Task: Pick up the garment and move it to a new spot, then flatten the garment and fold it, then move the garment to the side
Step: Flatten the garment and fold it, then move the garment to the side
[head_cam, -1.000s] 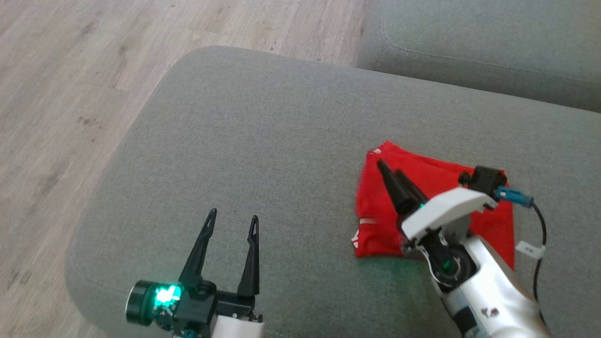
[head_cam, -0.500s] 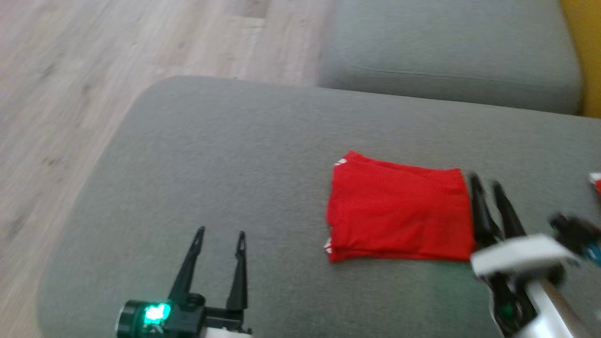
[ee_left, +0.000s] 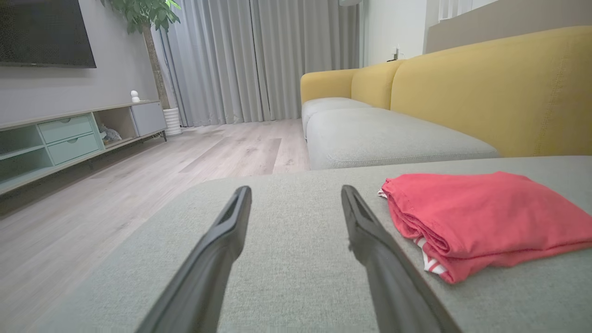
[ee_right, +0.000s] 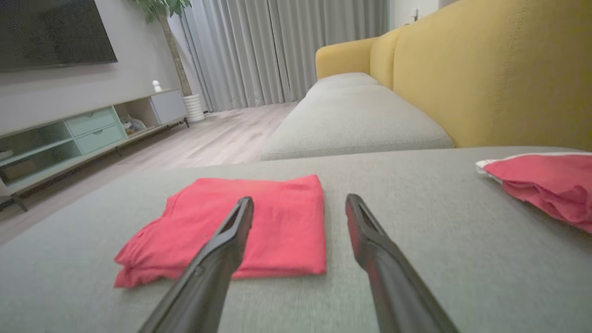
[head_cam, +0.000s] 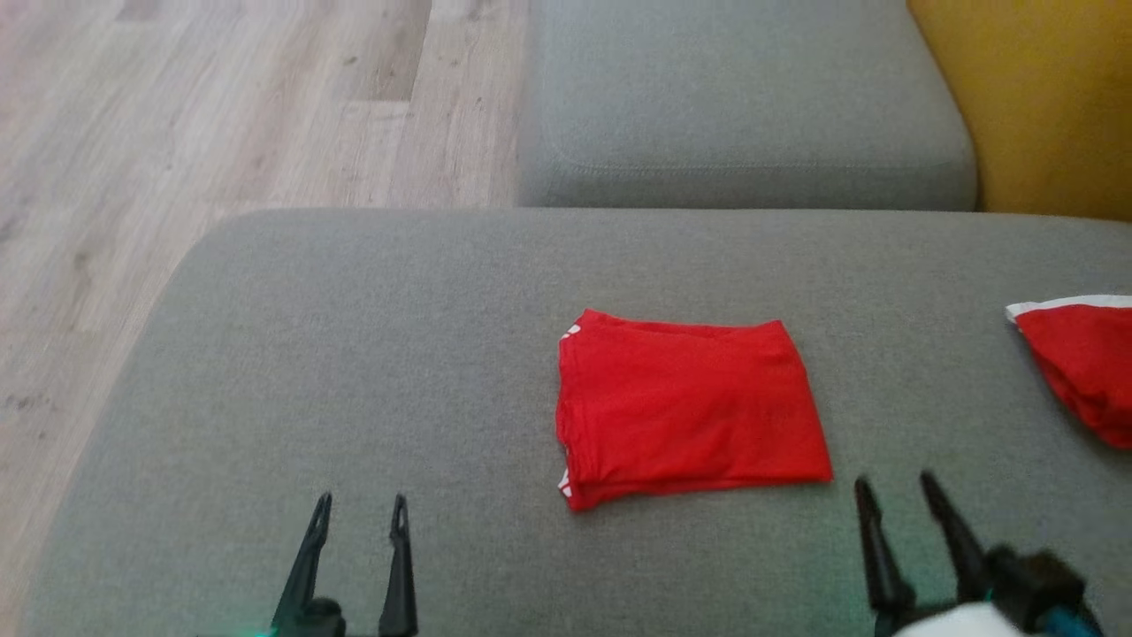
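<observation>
Fingers (head_cam: 305, 566) of left gripper (head_cam: 363, 500) and right gripper (head_cam: 893, 479): spread apart, holding nothing. Garment (head_cam: 685, 407): red, folded flat on grey cushion (head_cam: 354, 354), ahead of both grippers, touching neither. Second red cloth (head_cam: 1079, 363): far right on the cushion.

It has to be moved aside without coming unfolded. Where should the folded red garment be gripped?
Likely the near right corner of the garment, approached from the robot's side by the open right tool just short of it. The stack lies flat and thin there, so one finger can slide under all layers.
</observation>
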`<state>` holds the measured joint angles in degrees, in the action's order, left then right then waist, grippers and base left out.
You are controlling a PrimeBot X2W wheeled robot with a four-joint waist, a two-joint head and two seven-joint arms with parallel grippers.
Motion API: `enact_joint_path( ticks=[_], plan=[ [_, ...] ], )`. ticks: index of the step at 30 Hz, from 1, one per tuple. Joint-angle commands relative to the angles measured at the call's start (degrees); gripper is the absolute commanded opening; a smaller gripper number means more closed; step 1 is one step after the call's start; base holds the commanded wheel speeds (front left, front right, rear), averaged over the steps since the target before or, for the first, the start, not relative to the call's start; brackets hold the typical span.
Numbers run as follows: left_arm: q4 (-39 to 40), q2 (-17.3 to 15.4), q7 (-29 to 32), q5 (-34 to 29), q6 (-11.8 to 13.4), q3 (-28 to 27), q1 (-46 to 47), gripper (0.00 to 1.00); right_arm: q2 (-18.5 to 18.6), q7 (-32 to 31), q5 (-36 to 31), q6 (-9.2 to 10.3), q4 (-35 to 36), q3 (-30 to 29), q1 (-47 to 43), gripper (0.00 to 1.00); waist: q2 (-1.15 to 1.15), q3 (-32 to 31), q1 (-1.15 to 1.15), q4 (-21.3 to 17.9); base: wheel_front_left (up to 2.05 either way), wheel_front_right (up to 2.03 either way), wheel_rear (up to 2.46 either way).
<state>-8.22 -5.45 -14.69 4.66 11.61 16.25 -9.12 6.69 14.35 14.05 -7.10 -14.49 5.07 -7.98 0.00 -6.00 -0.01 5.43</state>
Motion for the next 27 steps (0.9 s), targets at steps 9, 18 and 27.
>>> enact_joint_path(
  ticks=[9,18,27],
  plan=[
    [0.2,0.1,-0.3,0.0,0.1,-4.3,-0.4,1.0,-1.9,0.6,-6.2,-0.39,4.1,0.0,-3.2,1.0,0.0,-2.1,0.01,-0.8,0.0,0.0,0.0],
    [-0.6,0.5,-0.3,-0.5,-0.4,-5.1,-0.5,1.0,-2.4,0.6,-7.2,-0.39,4.1,0.2,-3.5,1.0,0.0,-2.5,0.01,-0.9,0.0,0.0,0.0],
    [-1.1,0.9,-0.3,-1.0,-0.9,-5.1,-0.7,1.0,-2.7,0.6,-7.0,-0.39,3.8,0.1,-3.8,1.0,0.0,-2.7,0.01,-0.9,0.0,0.0,0.0]
  ],
)
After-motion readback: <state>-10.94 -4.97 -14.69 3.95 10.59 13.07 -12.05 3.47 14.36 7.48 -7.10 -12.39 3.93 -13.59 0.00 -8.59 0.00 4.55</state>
